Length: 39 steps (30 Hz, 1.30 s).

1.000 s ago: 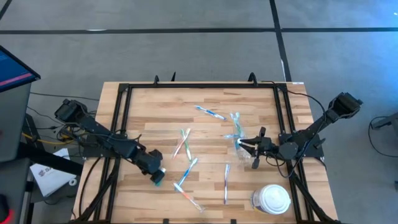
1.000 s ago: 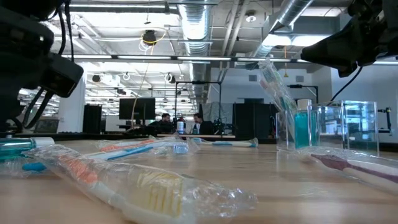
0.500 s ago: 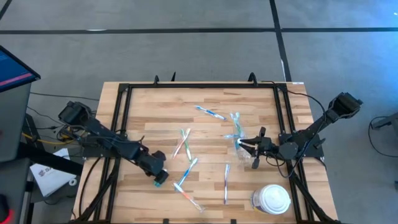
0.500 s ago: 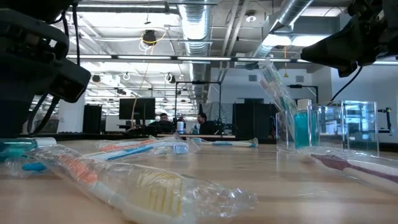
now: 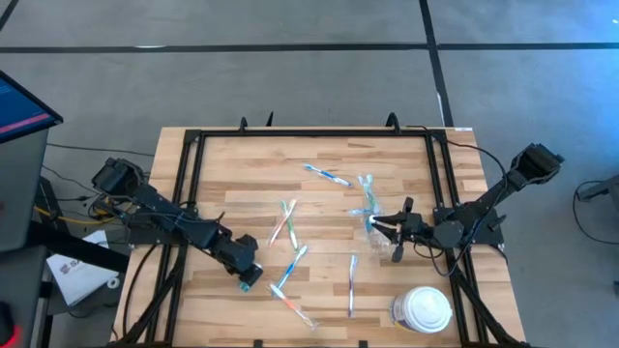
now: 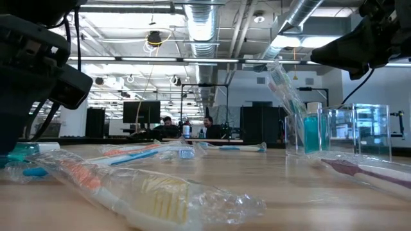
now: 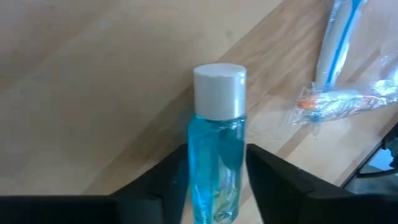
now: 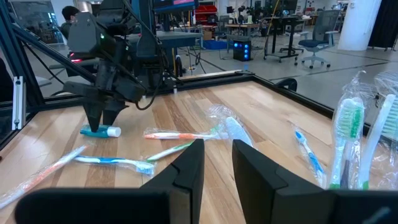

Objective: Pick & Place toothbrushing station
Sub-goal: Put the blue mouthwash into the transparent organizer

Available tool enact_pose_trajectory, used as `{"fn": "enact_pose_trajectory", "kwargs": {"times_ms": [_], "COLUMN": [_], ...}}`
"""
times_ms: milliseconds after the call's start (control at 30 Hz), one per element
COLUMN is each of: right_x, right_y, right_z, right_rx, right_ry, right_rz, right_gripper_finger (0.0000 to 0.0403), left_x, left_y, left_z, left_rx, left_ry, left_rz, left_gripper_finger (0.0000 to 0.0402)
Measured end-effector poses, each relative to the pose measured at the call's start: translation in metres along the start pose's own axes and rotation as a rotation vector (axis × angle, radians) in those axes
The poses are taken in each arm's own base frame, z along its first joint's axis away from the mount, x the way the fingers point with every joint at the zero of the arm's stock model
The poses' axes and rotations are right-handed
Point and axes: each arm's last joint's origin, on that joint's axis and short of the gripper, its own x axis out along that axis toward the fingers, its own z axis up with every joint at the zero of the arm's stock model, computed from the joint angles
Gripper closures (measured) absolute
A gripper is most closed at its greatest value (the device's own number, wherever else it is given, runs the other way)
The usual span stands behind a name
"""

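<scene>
The left claw (image 7: 214,186) stands low over the wooden counter (image 5: 242,169), its two dark fingers (image 7: 163,183) apart on either side of a small teal tube with a white cap (image 7: 216,143), which lies flat between them (not clamped). The right claw (image 5: 376,223) rests beside the small clear plastic cup (image 6: 350,131) holding toothbrushes; its fingers (image 8: 186,168) stand slightly apart around nothing. Wrapped white, blue and pink toothbrushes (image 5: 287,274) lie scattered between the claws.

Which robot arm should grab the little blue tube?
The left one, I'd say. The left gripper is already right over the tube, with a finger on each side of it. The right gripper is across the table beside the cup, far from the tube.
</scene>
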Motion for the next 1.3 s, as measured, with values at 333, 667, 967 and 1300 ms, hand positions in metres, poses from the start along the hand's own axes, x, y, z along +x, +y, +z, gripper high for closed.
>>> {"fn": "enact_pose_trajectory", "kwargs": {"times_ms": [333,667,967,1300], "right_x": [0.0,0.0,0.0,0.012], "right_y": [0.0,0.0,0.0,0.009], "right_z": [0.0,0.0,0.001,0.028], "right_rx": [0.001,0.001,0.015,0.002], "right_ry": [0.0,0.0,-0.01,-0.067], "right_rz": [0.0,0.0,0.002,0.042], "right_gripper_finger": [0.0328,0.0328,0.0328,0.0328], "left_x": [-0.001,-0.022,-0.039,-0.05], "left_y": [-0.003,-0.009,-0.014,-0.028], "left_z": [0.001,0.002,0.004,0.014], "left_rx": [0.004,0.036,0.14,0.401], "left_ry": [-0.016,-0.14,-0.3,-0.596], "left_rz": [-0.046,-0.137,-0.188,-0.231], "left_gripper_finger": [0.0338,0.0334,0.0334,0.0334]}}
